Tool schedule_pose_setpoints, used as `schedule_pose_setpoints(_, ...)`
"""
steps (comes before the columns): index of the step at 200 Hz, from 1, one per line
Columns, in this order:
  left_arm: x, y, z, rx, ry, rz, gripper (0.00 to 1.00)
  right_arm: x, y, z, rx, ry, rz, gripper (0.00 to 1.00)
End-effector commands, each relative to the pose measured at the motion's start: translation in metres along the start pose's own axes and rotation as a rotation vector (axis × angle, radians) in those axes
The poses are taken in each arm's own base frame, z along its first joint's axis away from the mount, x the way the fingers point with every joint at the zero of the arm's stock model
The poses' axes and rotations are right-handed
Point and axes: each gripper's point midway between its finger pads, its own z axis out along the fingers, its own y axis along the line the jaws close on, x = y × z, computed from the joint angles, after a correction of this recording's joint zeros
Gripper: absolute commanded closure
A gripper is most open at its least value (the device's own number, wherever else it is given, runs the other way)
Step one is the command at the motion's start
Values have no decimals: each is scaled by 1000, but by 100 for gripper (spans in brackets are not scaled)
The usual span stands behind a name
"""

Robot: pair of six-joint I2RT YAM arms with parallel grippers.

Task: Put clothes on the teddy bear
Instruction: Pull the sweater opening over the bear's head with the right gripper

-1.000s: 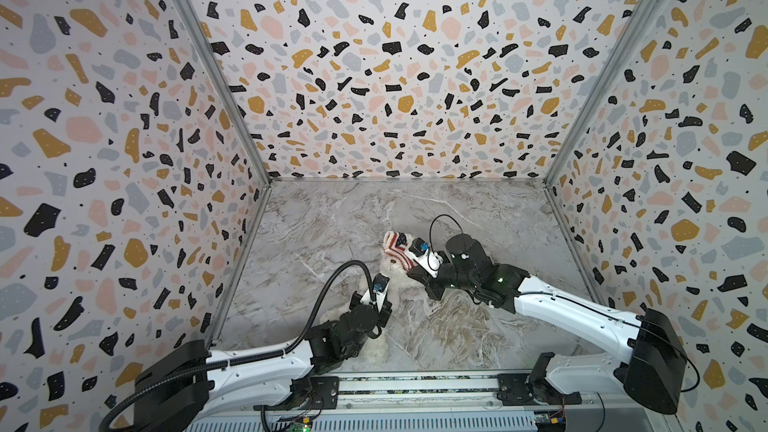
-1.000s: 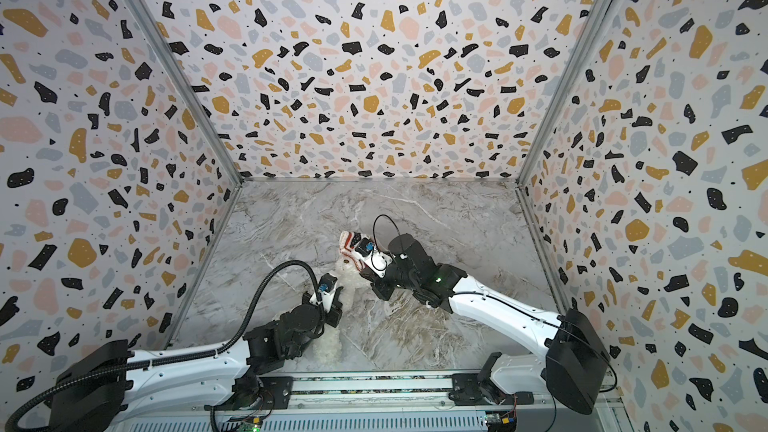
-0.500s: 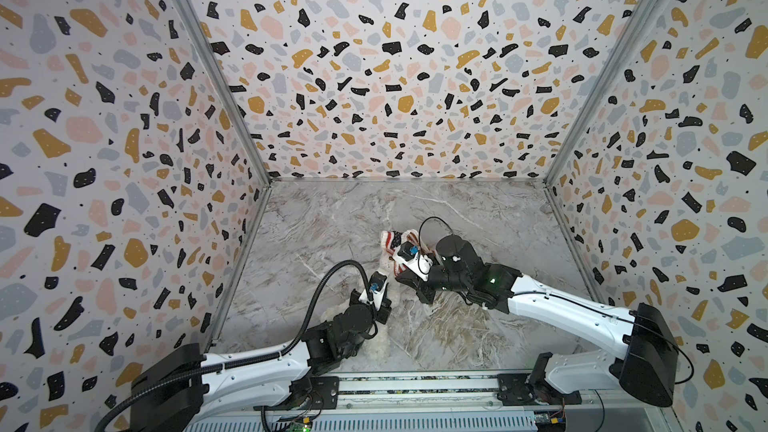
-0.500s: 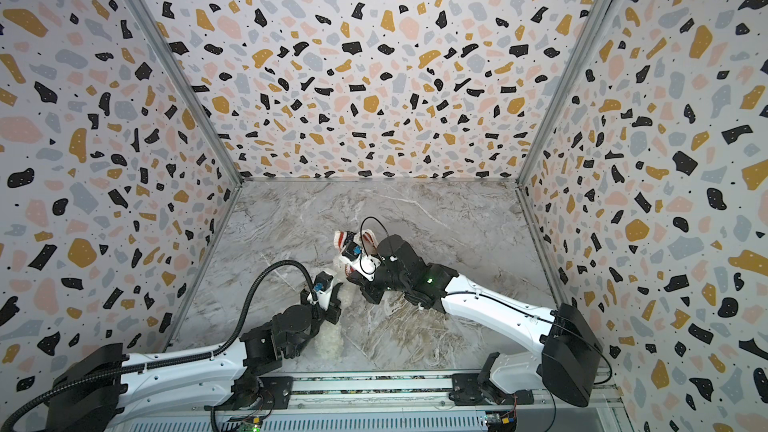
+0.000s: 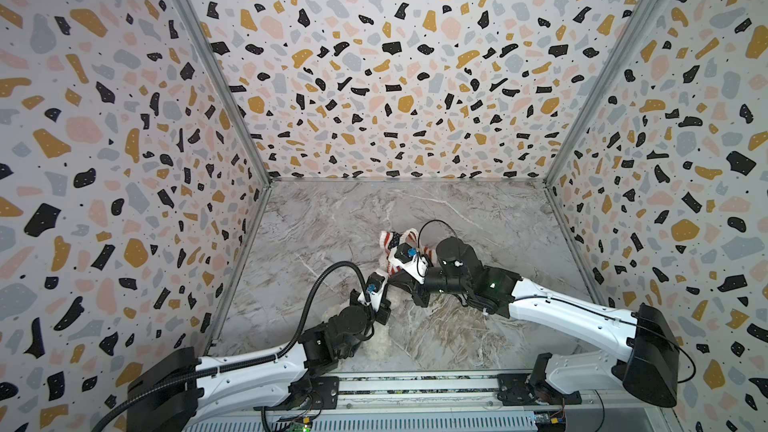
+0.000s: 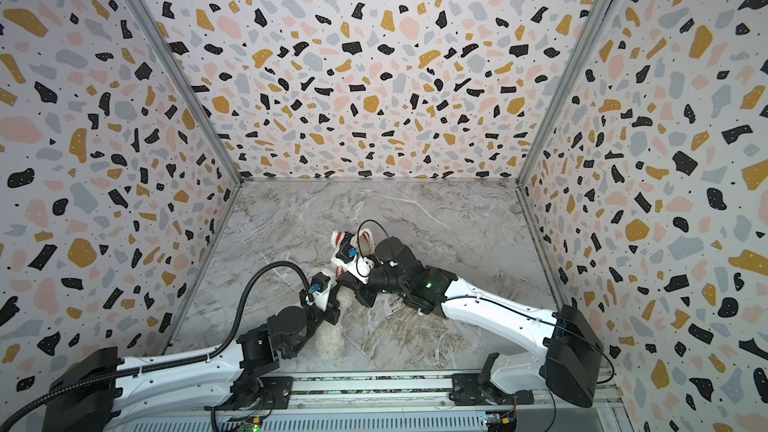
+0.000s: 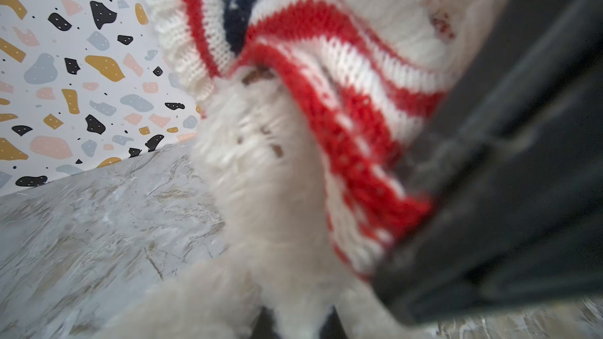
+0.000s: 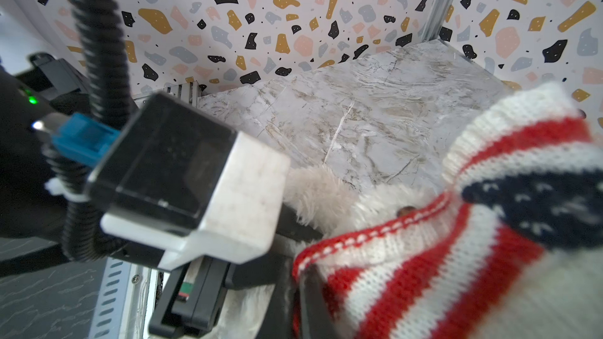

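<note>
- In both top views the teddy bear [image 5: 376, 349] hung above the marble desk [image 5: 478, 209]. Its bare fluffy end was nearest the front rail [image 5: 415, 384], and the rest ran away from the rail beneath the two arms.
- A red, white and navy striped sweater [image 5: 392, 241] covered the bear's end farthest from the rail.
- The left hand [image 5: 386, 305] and the right hand [image 5: 405, 286] sat close together over the bear, nearer the rail than the sweater's far end. Their grip could not be judged from up there.
- In the left wrist view the left hand was clenched on a tuft of the bear's white fur, its dark fingertips [image 7: 262, 324] just showing. The sweater was bunched over the bear's upper part, and the right hand's black body pressed against the knit.
- In the right wrist view the right hand was clamped on the sweater's red hem, one dark finger [image 8: 310, 298] against the stitching. A brown bead [image 8: 406, 211] peeped out just under that hem. The left arm's wrist camera [image 8: 182, 187] sat just beside the bear's fur.
</note>
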Motion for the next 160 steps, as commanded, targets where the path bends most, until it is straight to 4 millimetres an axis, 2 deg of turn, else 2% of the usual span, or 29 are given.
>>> schedule_pose_setpoints(1, -25, -3, -3, 19, -88, -38, 100, -15, 9, 0, -26, -37, -12, 91)
schedule_pose_setpoints(28, -26, -1, -4, 10, -94, -50, 100, -3, 6, 4, 6, 17, -16, 88)
schedule_pose_setpoints(58, -27, 1, -5, 3, -99, -53, 100, 7, 0, -2, 57, 47, -15, 83)
schedule_pose_setpoints(92, -25, 3, -6, -3, -101, -57, 100, -1, -2, -10, 80, 19, -22, 76)
schedule_pose_setpoints(160, -27, 8, -10, -13, -125, -76, 100, -12, -2, -20, 101, -11, -32, 68)
